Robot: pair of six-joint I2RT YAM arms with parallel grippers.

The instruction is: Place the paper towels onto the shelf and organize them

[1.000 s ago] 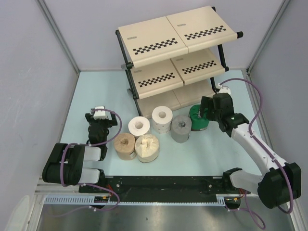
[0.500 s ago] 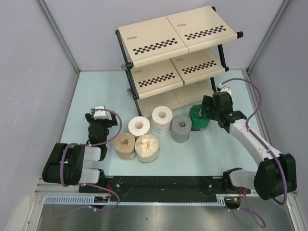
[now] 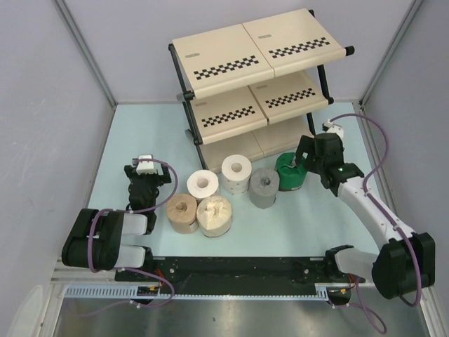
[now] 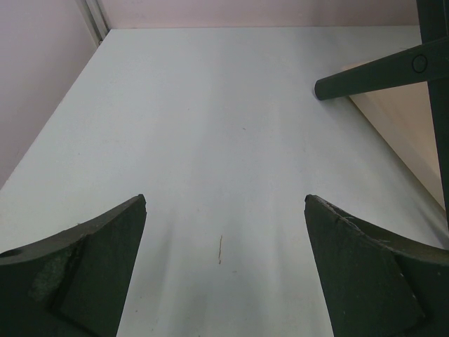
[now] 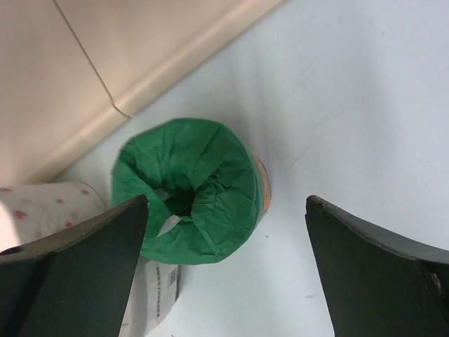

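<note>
Pale blue tabletop (image 3: 302, 225), walled in by grey panels, is carrying everything. Nearest the bases, the left arm (image 3: 105, 239) is lying folded low along the left side. The left jaws are standing spread wide with only bare tabletop between them, well apart from any roll. That looks like a parked pose leaving the cluster free for the other arm.

Just beyond, the six paper towels are sitting upright in a loose cluster, none of them on the shelf yet. The tan-brown roll (image 3: 182, 212) and the cream roll (image 3: 215, 214) are touching at the front. The first white dotted roll (image 3: 203, 185) and the second white dotted roll (image 3: 236, 172) are standing behind them, and the grey roll (image 3: 264, 186) is sitting to their right. The green roll (image 3: 289, 172) is standing furthest right, just in front of the shelf's lowest tier.

The right arm (image 3: 365, 203) is reaching in over that green roll, probably because it is lying closest to this arm. The right jaws are hanging released above it, gripping nothing. From the wrist camera the roll is showing in the gap but nearer the left finger, so the jaws are likely needing to centre before clenching.

Furthest back, the shelf (image 3: 259, 53) is standing with no roll showing on any tier.
</note>
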